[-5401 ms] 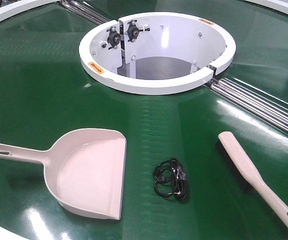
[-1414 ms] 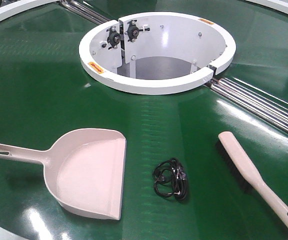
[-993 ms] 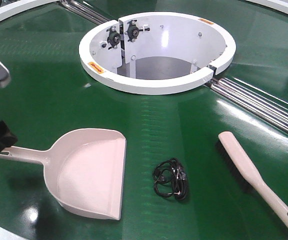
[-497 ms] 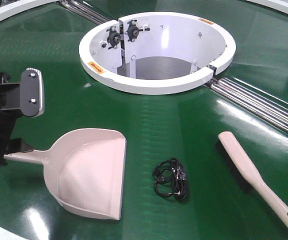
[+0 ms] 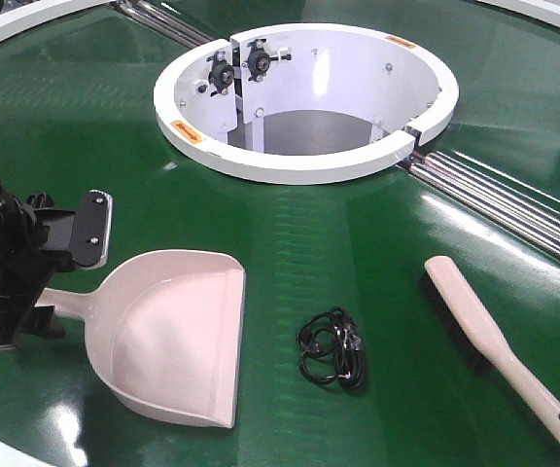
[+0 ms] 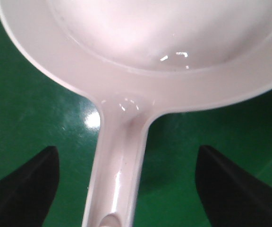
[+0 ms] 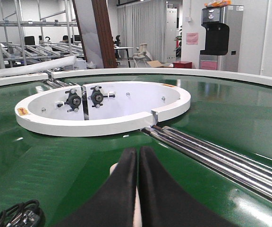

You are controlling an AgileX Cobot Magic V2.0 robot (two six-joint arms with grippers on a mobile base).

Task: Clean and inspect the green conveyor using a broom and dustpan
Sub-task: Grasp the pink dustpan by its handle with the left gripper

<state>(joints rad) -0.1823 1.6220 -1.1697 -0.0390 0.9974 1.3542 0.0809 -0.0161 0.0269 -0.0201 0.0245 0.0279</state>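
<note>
Glossy dark-green conveyor belt (image 5: 86,136) bears a pale beige-pink plastic dustpan (image 5: 173,336). Left gripper (image 6: 126,189), jaws spread, straddles its handle (image 6: 119,151); advise closing squarely.

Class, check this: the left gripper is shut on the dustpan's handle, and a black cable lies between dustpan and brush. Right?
Not quite. The left gripper is open: the left wrist view shows its fingers either side of the handle of the dustpan, not touching it. The black cable does lie between dustpan and brush.
</note>
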